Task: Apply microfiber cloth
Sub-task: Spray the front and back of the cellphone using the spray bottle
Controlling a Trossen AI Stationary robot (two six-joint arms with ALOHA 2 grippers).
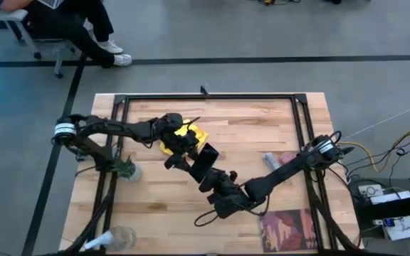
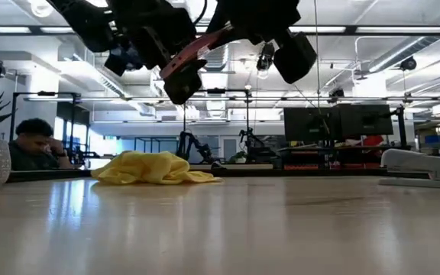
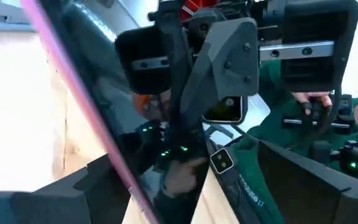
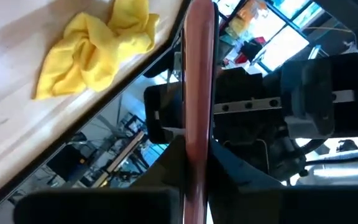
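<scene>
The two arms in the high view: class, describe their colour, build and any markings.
Both the left arm and the right arm are dark, slim and jointed, each with a white band near its base; thin cables trail from the right one.

A robotics lab or open office: monitors (image 2: 342, 122) on desks, ceiling strip lights (image 2: 373, 30), and taped floor lines (image 1: 262, 60).

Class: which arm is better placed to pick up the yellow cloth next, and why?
Probably left. The left end effector is nearer the microfiber cloth; the right end effector sits farther away. Both seem clamped on the phone.
</scene>
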